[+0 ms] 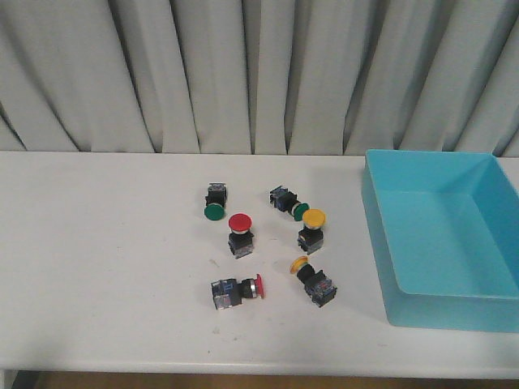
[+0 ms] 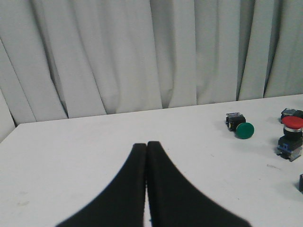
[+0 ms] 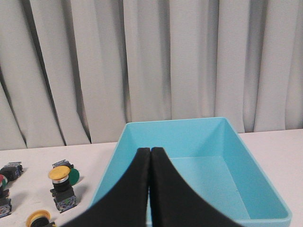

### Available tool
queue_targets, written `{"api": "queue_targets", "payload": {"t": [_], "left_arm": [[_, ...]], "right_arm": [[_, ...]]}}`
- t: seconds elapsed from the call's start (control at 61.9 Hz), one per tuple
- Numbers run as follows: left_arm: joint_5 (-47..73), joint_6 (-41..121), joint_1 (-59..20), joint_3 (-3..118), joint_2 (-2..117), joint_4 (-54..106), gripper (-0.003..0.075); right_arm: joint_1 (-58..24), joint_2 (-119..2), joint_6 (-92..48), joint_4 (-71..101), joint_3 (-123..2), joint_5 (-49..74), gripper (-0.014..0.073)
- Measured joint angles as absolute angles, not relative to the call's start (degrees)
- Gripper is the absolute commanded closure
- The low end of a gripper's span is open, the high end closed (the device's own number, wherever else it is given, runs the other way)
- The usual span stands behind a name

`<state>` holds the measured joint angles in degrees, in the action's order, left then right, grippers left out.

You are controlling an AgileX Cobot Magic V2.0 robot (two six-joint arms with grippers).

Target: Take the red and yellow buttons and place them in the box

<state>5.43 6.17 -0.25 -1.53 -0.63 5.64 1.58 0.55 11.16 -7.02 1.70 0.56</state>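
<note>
Two red buttons sit mid-table: one upright (image 1: 240, 233), one on its side (image 1: 236, 292). Two yellow buttons lie to their right: one upright (image 1: 311, 229), one tipped over (image 1: 315, 280). The light blue box (image 1: 388, 267) stands empty at the right. Neither gripper shows in the front view. My left gripper (image 2: 146, 144) is shut on nothing over bare table, left of the upright red button (image 2: 291, 139). My right gripper (image 3: 150, 150) is shut and empty, in front of the box (image 3: 227, 142), with the upright yellow button (image 3: 60, 186) off to one side.
Two green-capped buttons (image 1: 214, 202) (image 1: 288, 203) lie behind the red and yellow ones. A grey curtain (image 1: 243, 73) hangs along the table's far edge. The table's front edge (image 1: 243, 369) is close below the buttons.
</note>
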Motion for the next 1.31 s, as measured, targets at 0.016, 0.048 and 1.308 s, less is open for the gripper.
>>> {"api": "queue_targets", "payload": {"t": [0.016,0.048,1.308], "left_arm": [[5.4,6.2,-0.2,-1.5,-0.6,5.6,0.0726],[5.4,6.2,-0.2,-1.5,-0.6,5.6,0.0726],[-14.7,-1.1,-0.9,20.9,14.0,0.7,0.0726]], "right_arm": [[1.6,0.5,11.2,-7.0,1.7,0.6,0.0601],[1.6,0.5,11.2,-7.0,1.7,0.6,0.0601],[1.8,-10.9,8.6,-4.4,-24.4,-20.5,0.0601]]}}
